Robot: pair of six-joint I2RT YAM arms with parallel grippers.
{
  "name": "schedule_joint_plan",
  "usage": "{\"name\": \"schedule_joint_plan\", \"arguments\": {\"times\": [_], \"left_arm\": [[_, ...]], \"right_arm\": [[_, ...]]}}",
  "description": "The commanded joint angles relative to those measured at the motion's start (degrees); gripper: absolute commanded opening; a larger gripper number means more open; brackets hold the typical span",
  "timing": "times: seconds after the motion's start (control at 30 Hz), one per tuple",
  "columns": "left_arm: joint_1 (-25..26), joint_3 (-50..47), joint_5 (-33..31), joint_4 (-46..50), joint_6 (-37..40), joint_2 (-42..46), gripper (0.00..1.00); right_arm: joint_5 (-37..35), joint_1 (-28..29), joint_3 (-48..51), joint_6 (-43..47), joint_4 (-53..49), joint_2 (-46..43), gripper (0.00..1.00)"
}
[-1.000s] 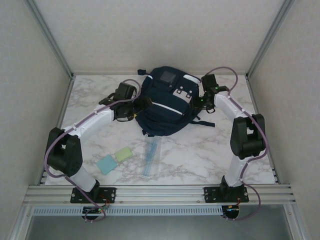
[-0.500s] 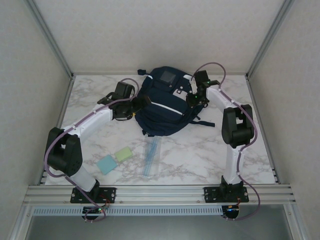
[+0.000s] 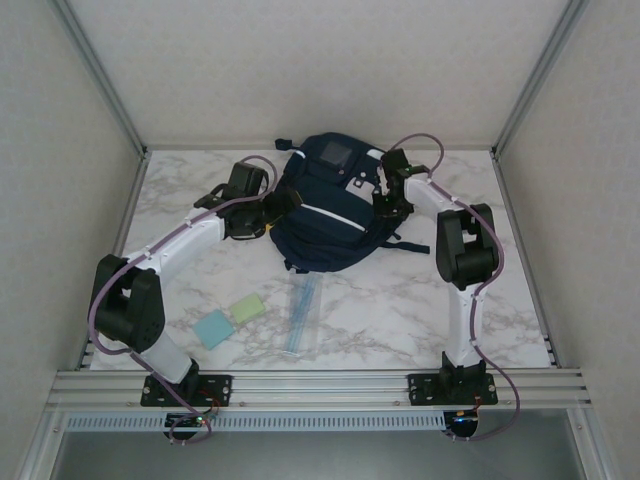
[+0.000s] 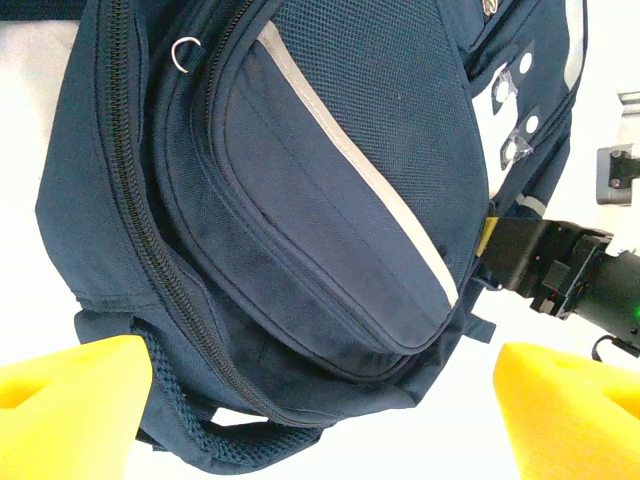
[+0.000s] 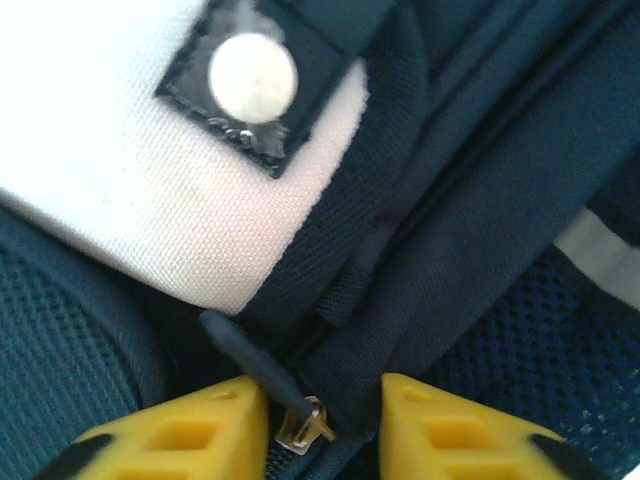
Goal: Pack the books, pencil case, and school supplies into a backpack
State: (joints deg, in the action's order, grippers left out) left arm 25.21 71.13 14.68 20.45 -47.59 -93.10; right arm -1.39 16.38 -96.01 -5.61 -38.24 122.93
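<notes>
Backpack [image 3: 330,205]: lying front-up at the far middle of the marble table [image 3: 420,300], between the two arms; navy fabric, thin pale stripe, white label [image 5: 130,190] with a round stud [image 5: 252,75].
Zips: closed as far as can be seen; long side zip [image 4: 140,220] running down the edge in the left wrist view.
Right gripper [image 5: 320,425]: at the bag's right shoulder, yellow fingers [image 5: 200,435] narrowly apart, straddling a small metal zip pull [image 5: 305,424]; a sliver of gap on both sides, nothing pinched yet.
Left gripper [image 4: 320,405]: spread wide, empty, just beside the bag's left flank, pads level with its lower edge.
Pencil case [image 3: 303,315]: clear slim pouch, lying on the near table, its far end right up against the bag's lower edge.
School supplies: pale blue pad [image 3: 213,327] and pale green pad [image 3: 248,307], touching at a corner, left of the pouch.
Step in hand: probably opening the bag before packing.
Handling: soft and floppy, likely to slump and slide rather than resist; light if empty; fabric giving way under a tug on the zip.
Where to hold: the metal pull, squarely, for the zip; a fold of fabric or the dark strap on the opposite side as an anchor.
Risk: small, smooth pull slipping from the pads; whole bag dragging along with the zip if not held down.
</notes>
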Motion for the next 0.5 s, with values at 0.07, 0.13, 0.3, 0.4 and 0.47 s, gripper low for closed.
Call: {"name": "schedule_joint_plan", "arguments": {"times": [0.07, 0.13, 0.3, 0.4, 0.47], "left_arm": [[-0.5, -0.9, 0.8, -1.8, -1.3, 0.5, 0.88], [-0.5, -0.9, 0.9, -2.1, -1.6, 0.3, 0.89], [-0.5, -0.9, 1.5, -2.6, -1.7, 0.4, 0.88], [-0.5, -0.9, 1.3, -2.8, -1.7, 1.0, 0.89], [-0.6, -0.9, 1.4, -3.2, -1.7, 1.4, 0.88]], "right_arm": [[9.1, -2.3, 8.3, -25.4, 9.9, -4.7, 0.24], [13.5, -2.7, 13.6, -33.3, 17.1, -7.5, 0.24], [19.4, -3.2, 22.6, -45.7, 29.9, -10.6, 0.24], [18.3, -3.1, 23.7, -45.1, 29.5, -13.1, 0.26], [14.8, -2.9, 21.0, -40.3, 24.7, -13.9, 0.28]]}}
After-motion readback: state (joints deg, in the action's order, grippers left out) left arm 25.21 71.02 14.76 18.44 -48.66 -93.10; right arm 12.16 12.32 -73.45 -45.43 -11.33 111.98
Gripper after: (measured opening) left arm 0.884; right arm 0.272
